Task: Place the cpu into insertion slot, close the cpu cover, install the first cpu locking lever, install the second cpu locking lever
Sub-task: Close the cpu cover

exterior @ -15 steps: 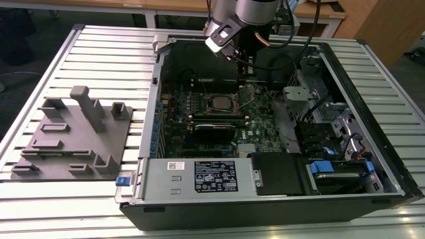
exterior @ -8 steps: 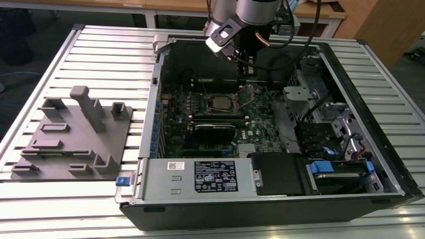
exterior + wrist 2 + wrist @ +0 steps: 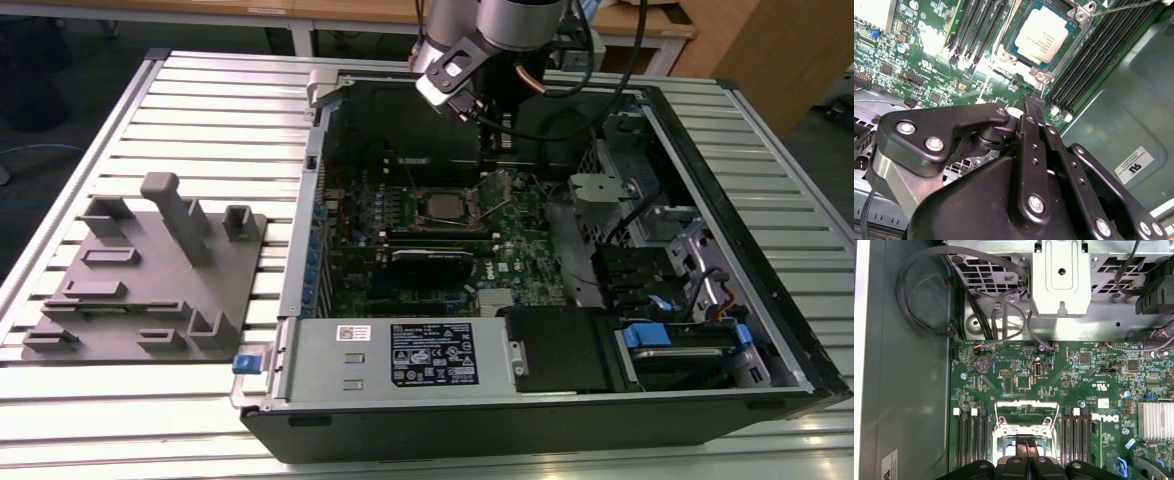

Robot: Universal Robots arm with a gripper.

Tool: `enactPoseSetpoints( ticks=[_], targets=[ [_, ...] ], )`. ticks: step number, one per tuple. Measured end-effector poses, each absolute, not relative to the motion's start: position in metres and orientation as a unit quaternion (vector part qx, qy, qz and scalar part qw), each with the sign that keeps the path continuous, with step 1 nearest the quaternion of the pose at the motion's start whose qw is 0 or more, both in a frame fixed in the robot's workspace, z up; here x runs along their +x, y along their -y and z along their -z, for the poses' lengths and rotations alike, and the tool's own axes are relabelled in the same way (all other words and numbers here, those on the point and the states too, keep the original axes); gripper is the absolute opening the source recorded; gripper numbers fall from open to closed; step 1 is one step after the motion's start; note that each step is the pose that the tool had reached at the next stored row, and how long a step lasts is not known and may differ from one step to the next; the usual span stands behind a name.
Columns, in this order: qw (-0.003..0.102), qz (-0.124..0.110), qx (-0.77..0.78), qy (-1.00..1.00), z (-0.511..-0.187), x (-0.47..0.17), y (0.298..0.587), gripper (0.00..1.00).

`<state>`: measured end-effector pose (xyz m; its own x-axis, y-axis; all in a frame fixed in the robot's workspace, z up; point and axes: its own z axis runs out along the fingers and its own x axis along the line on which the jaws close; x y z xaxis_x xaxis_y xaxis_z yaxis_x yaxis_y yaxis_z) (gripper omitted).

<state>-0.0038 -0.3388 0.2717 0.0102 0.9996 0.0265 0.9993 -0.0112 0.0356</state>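
Gripper [image 3: 1033,102] hangs over the green board [image 3: 1064,370], its matte black fingers [image 3: 1021,452] pressed together, nothing pinched. Just ahead of the tips, the cpu [image 3: 1041,35], flat and square with a dull silver top, sits in the metal-rimmed slot [image 3: 1040,75]. The thin silvery cover [image 3: 1026,407], a windowed frame, lies just beyond the fingertips.
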Motion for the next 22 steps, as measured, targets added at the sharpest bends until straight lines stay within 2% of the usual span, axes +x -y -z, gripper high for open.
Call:
enactPoseSetpoints(
  ticks=[22],
  targets=[
    [0.003, -0.022, 0.711, -0.703, -0.2715, 0.0, 0.3388, 0.11]
  ],
)
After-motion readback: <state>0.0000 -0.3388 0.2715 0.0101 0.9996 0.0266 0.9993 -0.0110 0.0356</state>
